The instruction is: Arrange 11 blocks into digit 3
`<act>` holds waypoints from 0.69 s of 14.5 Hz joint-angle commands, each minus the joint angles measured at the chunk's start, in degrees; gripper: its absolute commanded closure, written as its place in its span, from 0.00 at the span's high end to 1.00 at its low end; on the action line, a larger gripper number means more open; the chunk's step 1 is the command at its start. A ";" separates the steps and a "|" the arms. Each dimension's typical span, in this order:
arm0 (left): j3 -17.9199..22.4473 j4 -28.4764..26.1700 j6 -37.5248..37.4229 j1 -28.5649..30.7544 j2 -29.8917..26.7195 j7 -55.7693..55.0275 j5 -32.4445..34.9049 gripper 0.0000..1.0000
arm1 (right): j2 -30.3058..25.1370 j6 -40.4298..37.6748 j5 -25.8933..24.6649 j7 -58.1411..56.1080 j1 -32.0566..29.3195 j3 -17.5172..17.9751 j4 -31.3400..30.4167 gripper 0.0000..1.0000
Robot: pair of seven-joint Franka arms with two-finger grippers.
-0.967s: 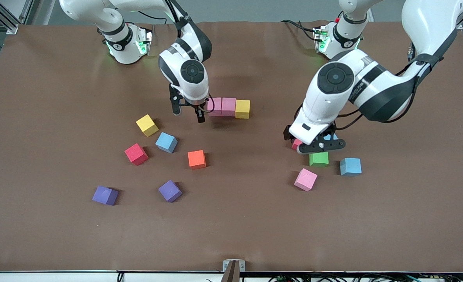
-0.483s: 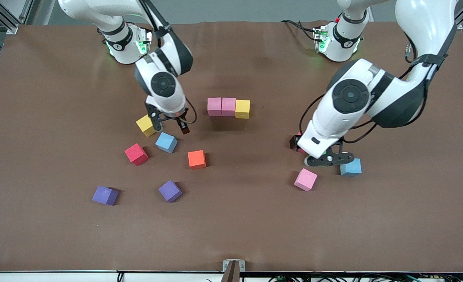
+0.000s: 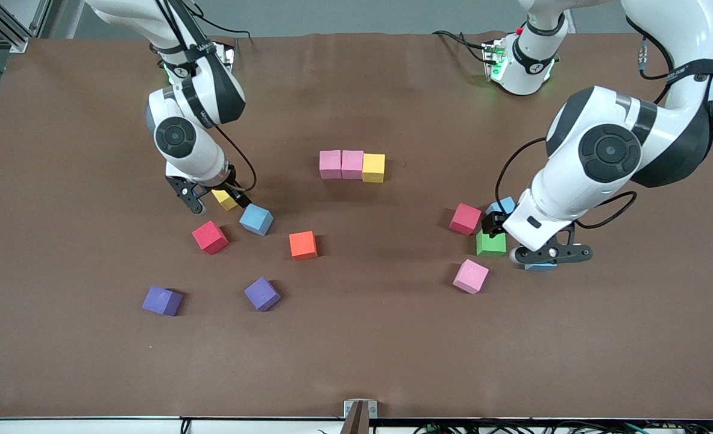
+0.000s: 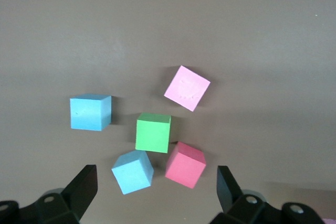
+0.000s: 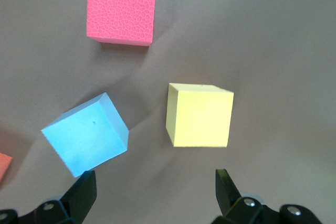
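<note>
Nearest the front camera, two purple cubes (image 3: 162, 301) (image 3: 262, 293) lie loose on the brown worktop (image 3: 356, 355), not part of the count. Next out, loose task blocks: a pink block (image 3: 470, 276), a green block (image 3: 490, 243) and a red block (image 3: 465, 218) toward the left arm's end; an orange block (image 3: 303, 245), another red block (image 3: 210, 237) and a light blue block (image 3: 256, 219) toward the right arm's end. The left gripper (image 4: 157, 192) hangs over the green/red cluster, fingers wide apart and empty; two more light blue blocks (image 4: 90, 112) (image 4: 132, 171) sit in its wrist view. The right gripper (image 5: 155, 195) is low over a loose yellow block (image 5: 199, 115), fingers spread wider than the block, holding nothing. Farthest out, the only built part of the digit 3 (image 3: 352, 165): one bar of pink, pink, yellow, faces touching, long axis running arm end to arm end. Judged progress: three of eleven placed; column and two bars left, so orientation of the 3 isn't readable yet.
</note>
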 commanded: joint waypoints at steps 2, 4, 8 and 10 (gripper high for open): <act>3.82 -3.62 2.89 -0.79 -3.41 4.46 -2.52 1.00 | -5.57 4.82 -0.87 -9.04 -2.99 1.00 -8.93 1.00; 6.54 -5.99 5.26 -0.79 -5.26 7.71 -5.60 1.00 | -5.67 10.77 -0.87 -13.88 -4.40 1.00 -12.87 1.00; 8.05 -9.07 7.90 -0.79 -6.93 9.49 -6.14 1.00 | -5.14 18.97 -0.87 -19.96 -7.83 1.00 -16.85 1.00; 8.14 -11.79 10.36 -0.70 -8.25 9.49 -6.14 1.00 | -4.79 20.47 -0.87 -19.88 -7.92 1.09 -17.03 1.00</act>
